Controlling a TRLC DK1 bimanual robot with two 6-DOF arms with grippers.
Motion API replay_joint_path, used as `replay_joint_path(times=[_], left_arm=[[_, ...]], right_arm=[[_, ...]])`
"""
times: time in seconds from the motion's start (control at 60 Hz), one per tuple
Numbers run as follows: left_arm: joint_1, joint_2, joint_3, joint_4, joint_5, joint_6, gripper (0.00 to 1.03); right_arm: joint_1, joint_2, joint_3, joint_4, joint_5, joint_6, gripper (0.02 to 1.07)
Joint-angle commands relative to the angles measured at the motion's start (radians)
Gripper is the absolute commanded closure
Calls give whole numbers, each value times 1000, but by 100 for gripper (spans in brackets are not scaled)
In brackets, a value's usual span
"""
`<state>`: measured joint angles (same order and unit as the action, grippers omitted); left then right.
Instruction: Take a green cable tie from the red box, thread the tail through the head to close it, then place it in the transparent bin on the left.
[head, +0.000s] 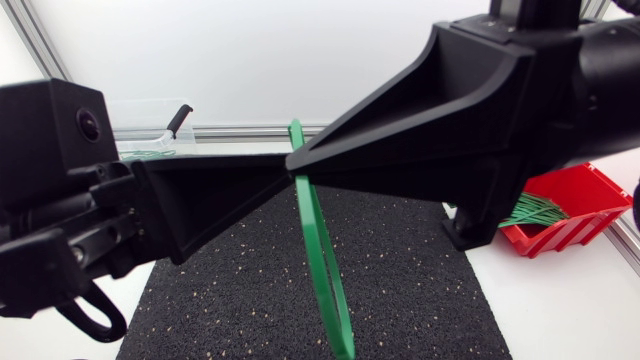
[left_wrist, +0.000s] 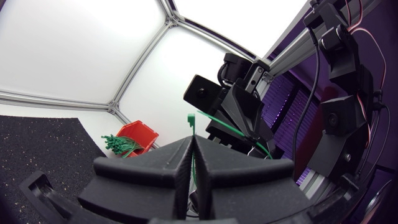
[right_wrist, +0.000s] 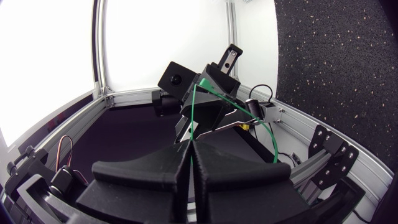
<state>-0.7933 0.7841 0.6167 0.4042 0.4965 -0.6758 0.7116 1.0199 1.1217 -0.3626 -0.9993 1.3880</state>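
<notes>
**Scene inventory, threading step**

1. Mat (head: 400, 280): black, speckled. Lies well below both grippers.
2. Right gripper (right_wrist: 191, 158): fingers pressed together, pinching the green strap. Held high, tip to tip w/ the other gripper.
3. Left gripper (left_wrist: 191, 158): fingers likewise squeezed flat on the same strap, which comes up out of the seam betw. them.
4. Red box (head: 575, 200): below and behind the right gripper, at the mat's edge. Holds a bundle of spare ties (head: 530, 210).
5. Clear bin (head: 150, 125): beyond the left gripper, far side of the table.
6. Cable tie (head: 320, 260): one pc., pinched by both grippers where they meet, the rest hanging under them as a long narrow bow.
7. Tie head (left_wrist: 191, 119): sticks up just past the left fingertips.

Whether the tail is already through the head cannot be told; prob. not yet.

**Handling note (judgement):** the left gripper should hold the head steady w/ its slot facing the right gripper. The right one should grip near the tail's end, so little floppy length leads, and line it up w/ the slot. Feed straight and slow. A skewed approach would buckle the strap or twist the head out of line.
</notes>
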Motion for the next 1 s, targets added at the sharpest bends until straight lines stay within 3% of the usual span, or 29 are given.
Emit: replay_joint_path(times=[0.0, 0.983], left_arm=[[-4, 1, 5, 5, 7, 16, 100], [11, 21, 32, 5, 5, 19, 100]], right_arm=[[-4, 3, -25, 11, 1, 28, 101], [-12, -26, -51, 11, -1, 28, 101]])
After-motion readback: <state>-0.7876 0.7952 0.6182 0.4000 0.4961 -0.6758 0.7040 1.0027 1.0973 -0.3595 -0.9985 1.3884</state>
